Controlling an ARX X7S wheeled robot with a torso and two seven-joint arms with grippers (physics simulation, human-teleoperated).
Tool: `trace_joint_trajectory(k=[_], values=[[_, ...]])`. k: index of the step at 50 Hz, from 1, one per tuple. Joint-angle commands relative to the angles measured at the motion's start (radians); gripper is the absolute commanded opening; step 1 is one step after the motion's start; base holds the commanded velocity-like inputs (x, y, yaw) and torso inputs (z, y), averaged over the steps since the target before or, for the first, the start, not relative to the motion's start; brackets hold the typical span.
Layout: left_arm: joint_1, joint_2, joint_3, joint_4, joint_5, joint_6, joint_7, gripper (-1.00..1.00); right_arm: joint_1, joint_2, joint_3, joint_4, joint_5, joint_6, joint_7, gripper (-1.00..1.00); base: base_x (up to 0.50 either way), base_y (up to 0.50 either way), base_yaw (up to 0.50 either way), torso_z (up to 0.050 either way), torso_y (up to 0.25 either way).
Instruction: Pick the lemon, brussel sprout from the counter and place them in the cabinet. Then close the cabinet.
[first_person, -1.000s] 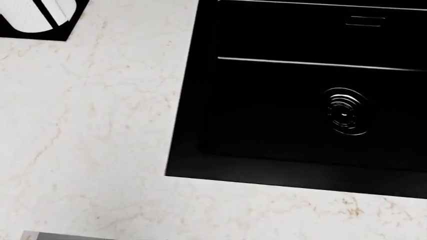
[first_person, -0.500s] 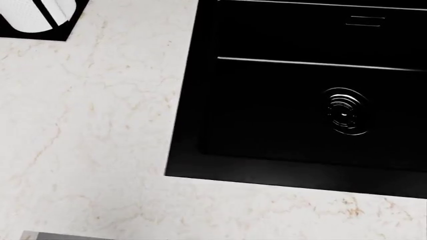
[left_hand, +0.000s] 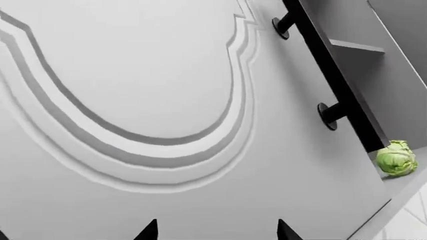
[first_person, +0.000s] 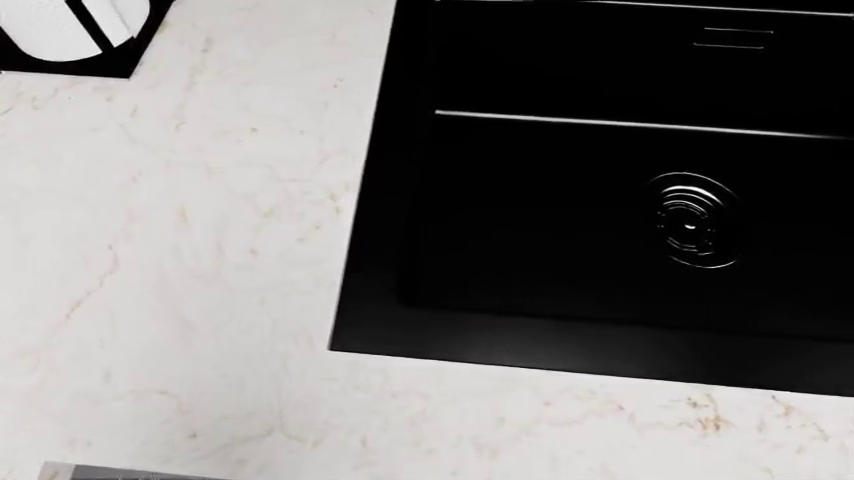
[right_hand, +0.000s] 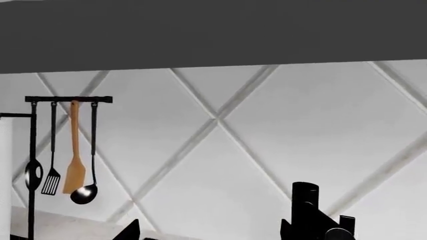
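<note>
Barely anything has moved since the earlier head frame: view nudges so the black-and-white item (first_person: 74, 30) at the counter's (first_person: 187, 260) far-left corner sits slightly higher; the black sink (first_person: 601, 200) with its drain (first_person: 691, 222) stays put. Head view: neither arm nor gripper shows, and no lemon or sprout on the visible worktop. Left wrist view: cabinet door (left_hand: 153, 100) fills the frame, very close, slightly ajar, its two-post black handle (left_hand: 327, 65) along the open edge; the brussel sprout (left_hand: 396, 158) sits on the shelf (left_hand: 400, 181) inside, at its front edge near the door gap. Lemon not visible, can't tell where it is. Left gripper (left_hand: 217, 231): only two dark tips show at the frame edge, spread apart, nothing between them. Right wrist view: tiled wall (right_hand: 267, 150), utensil rail (right_hand: 67, 99) with wooden spatula (right_hand: 74, 165) and ladle (right_hand: 85, 192), a black faucet-like post (right_hand: 305, 210); right gripper (right_hand: 210, 232) tips spread, holding nothing. Judgement: step is closing the door. Push flat on the panel near the handle edge, slow and square, and confirm the lemon is in first.
</note>
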Motion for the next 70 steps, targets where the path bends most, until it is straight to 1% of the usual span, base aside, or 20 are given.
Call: trace_joint_trajectory(k=[1,6,12,27,39,43,45,51,58,66,70], values=[[0.0,0.001,0.026,-0.659,0.13,0.025,-0.09,1.0,-0.008,-0.004,0.012,-0.004,0.003,0.004,0.0,1.0,0.01,0.0,0.0,0.0,-0.25],[0.0,0.001,0.036,-0.662,0.119,0.031,-0.089,1.0,-0.013,-0.006,0.021,-0.006,0.006,0.008,-0.002,1.0,0.0,0.0,0.0,0.0,-0.25],[0.0,0.001,0.027,-0.667,0.117,0.038,-0.086,1.0,-0.018,-0.007,0.032,-0.006,0.01,0.011,-0.002,1.0,0.01,0.0,0.0,0.0,0.012],[0.0,0.001,-0.006,-0.648,0.168,0.037,-0.052,1.0,-0.017,-0.003,0.032,-0.003,0.009,0.012,-0.003,1.0,0.01,0.0,0.0,-0.005,0.24],[0.008,-0.004,0.017,-0.649,0.189,0.09,0.007,1.0,0.009,0.03,0.007,0.005,0.025,0.0,0.014,1.0,0.0,0.0,0.0,-0.006,0.25],[0.146,-0.106,0.01,-0.291,0.133,-0.055,-0.081,1.0,0.021,0.045,-0.008,0.008,0.029,-0.005,0.022,1.0,0.0,0.0,0.0,-0.007,0.25],[0.201,-0.146,-0.001,-0.156,0.101,-0.108,-0.115,1.0,0.028,0.053,-0.02,0.01,0.03,-0.009,0.026,1.0,0.0,0.0,0.0,-0.008,0.25],[0.313,-0.226,-0.002,0.127,0.035,-0.21,-0.165,1.0,0.065,0.082,-0.082,0.019,0.028,-0.035,0.043,1.0,0.0,0.0,0.0,-0.01,0.227],[0.399,-0.29,0.0,0.349,-0.02,-0.276,-0.199,1.0,0.101,0.092,-0.155,0.024,0.006,-0.063,0.052,1.0,0.0,0.0,0.0,-0.018,0.12],[0.508,-0.374,-0.015,0.593,-0.073,-0.303,-0.247,1.0,0.17,0.113,-0.262,0.032,-0.009,-0.103,0.08,1.0,0.0,0.0,0.0,0.0,0.0],[0.548,-0.402,-0.015,0.667,-0.088,-0.314,-0.264,1.0,0.218,0.122,-0.33,0.043,-0.014,-0.124,0.104,1.0,0.0,0.0,0.0,0.0,0.0]])
